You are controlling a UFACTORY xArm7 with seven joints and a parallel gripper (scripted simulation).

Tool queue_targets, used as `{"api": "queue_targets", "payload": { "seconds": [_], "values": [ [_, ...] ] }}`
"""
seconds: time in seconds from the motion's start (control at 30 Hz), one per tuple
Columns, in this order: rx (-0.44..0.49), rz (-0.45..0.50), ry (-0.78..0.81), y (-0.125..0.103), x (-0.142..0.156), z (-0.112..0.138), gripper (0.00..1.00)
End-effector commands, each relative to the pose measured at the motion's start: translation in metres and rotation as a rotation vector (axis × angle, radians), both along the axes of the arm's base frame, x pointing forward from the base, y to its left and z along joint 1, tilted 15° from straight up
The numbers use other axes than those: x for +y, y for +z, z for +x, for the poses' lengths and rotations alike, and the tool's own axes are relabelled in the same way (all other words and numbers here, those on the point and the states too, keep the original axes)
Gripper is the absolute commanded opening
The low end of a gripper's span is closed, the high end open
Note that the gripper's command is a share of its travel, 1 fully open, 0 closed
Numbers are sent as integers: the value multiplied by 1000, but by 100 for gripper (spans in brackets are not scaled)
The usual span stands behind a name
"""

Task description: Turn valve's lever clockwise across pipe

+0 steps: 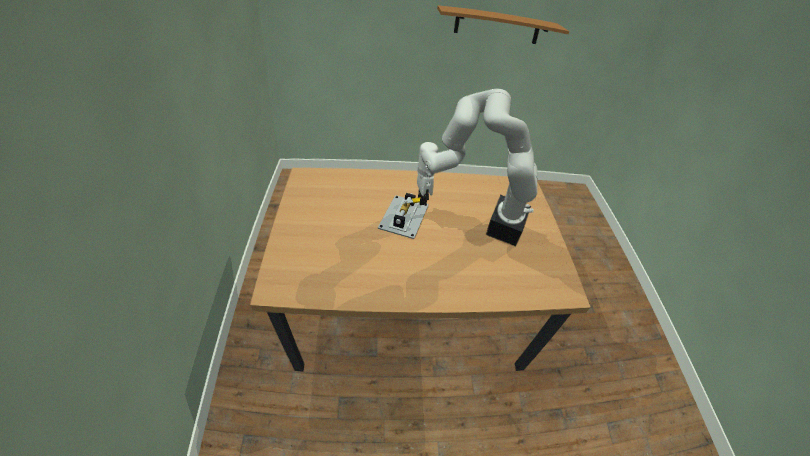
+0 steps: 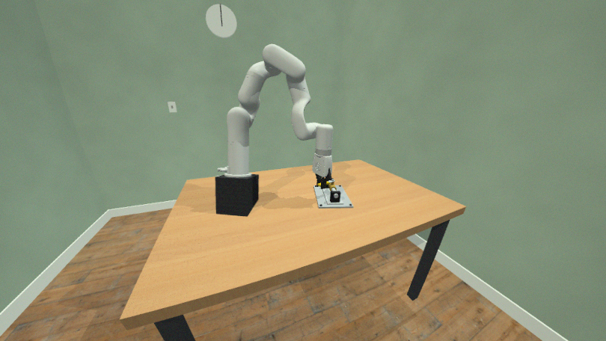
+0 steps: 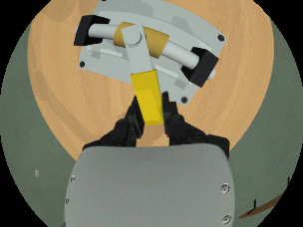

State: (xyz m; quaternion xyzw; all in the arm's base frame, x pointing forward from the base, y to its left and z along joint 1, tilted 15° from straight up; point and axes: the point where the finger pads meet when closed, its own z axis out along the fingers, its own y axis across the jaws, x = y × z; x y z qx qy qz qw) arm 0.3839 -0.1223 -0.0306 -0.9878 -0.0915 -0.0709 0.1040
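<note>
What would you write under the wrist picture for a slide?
Gripper shut on the valve's yellow lever, now at a slant to the pipe.

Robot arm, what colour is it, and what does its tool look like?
The arm is smooth, rounded and pale grey-white, built from thick tube-like links. It stands on a black box-shaped base. The tool has a light grey body with small round screws along both sides, and black fingers. No cables show.

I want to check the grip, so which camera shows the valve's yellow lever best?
The wrist view: the lever fills the middle, its yellow end clamped in the gripper, standing at a slant to the pipe. The top view shows only a yellow speck under the wrist; the exterior view shows a sliver.
</note>
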Motion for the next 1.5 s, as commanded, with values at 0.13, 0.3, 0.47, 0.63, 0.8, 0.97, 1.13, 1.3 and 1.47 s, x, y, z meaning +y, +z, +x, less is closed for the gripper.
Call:
{"api": "queue_targets", "payload": {
  "seconds": [0.13,0.3,0.47,0.63,0.8,0.97,1.13,1.3,1.47],
  "values": [
    [7,8,-41,2,4,0,0],
    [16,13,-78,3,7,0,0],
    [22,16,-103,3,9,-1,0],
    [27,19,-129,4,11,-1,0],
    [36,24,-165,4,14,-1,0],
    [40,26,-185,5,16,-1,0],
    [47,30,-216,5,18,-1,0],
    [52,33,-235,6,20,-1,0],
    [62,38,-280,6,23,-1,0]
  ]
}}
